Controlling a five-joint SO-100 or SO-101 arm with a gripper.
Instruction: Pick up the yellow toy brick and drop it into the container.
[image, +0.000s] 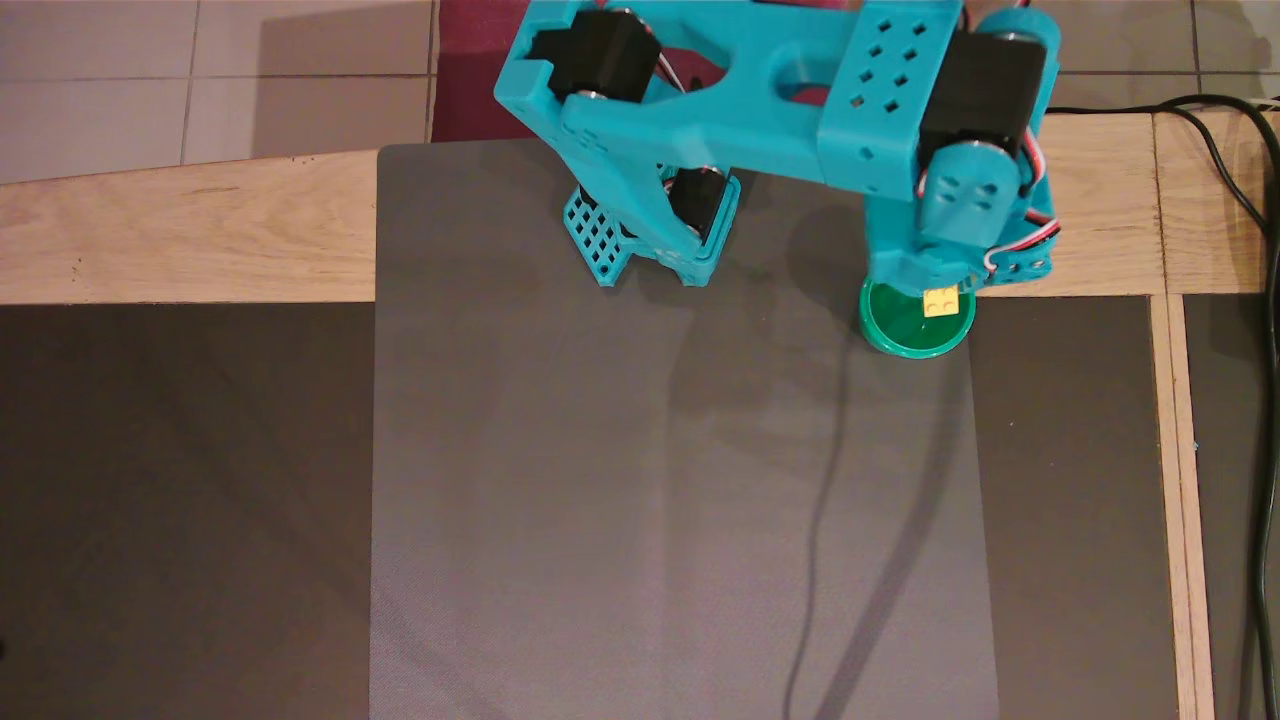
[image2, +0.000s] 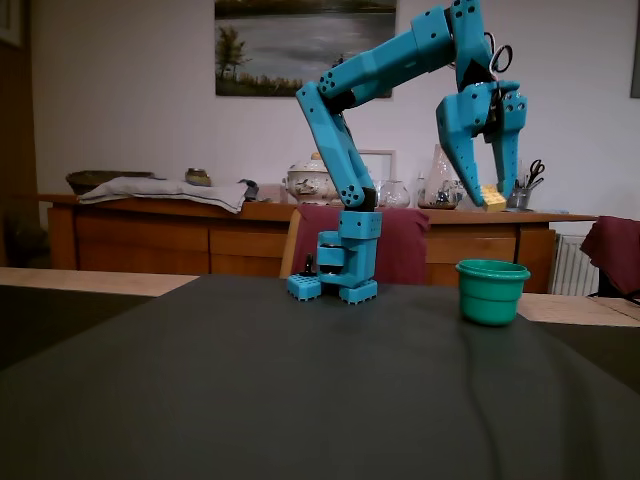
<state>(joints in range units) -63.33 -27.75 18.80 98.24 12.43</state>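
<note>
Yellow toy brick (image2: 492, 198) is pinched at the tips of the claw (image2: 488, 197), jaws narrowed onto it, fingers pointing down; in the overhead view the brick (image: 940, 301) shows stud side up just past the claw body, two studs visible, the rest hidden under the wrist. Directly below the claw, with clear air between, sits the container (image2: 491, 292), a green cup standing upright on the dark mat (image: 650, 520). From overhead the brick sits inside the outline of the cup rim (image: 880, 335), toward its upper right part, so my read is the claw is roughly lined up over the opening, a bit off centre. The fixed view agrees: brick about over the middle of the cup, well above the rim. Progress, as I judge it: pick done, carry essentially done, release not yet done; brick is not in the cup. What's left is opening the jaws, maybe after lowering, since a drop from this height could bounce off the glossy inside or clip the rim. Counts: one brick, one cup, one arm (image2: 345, 150) with one claw, base (image: 640, 235) behind and to the left of the claw in the overhead view, one mat on the wooden table (image: 180, 235). Can't see anything inside the cup.
</note>
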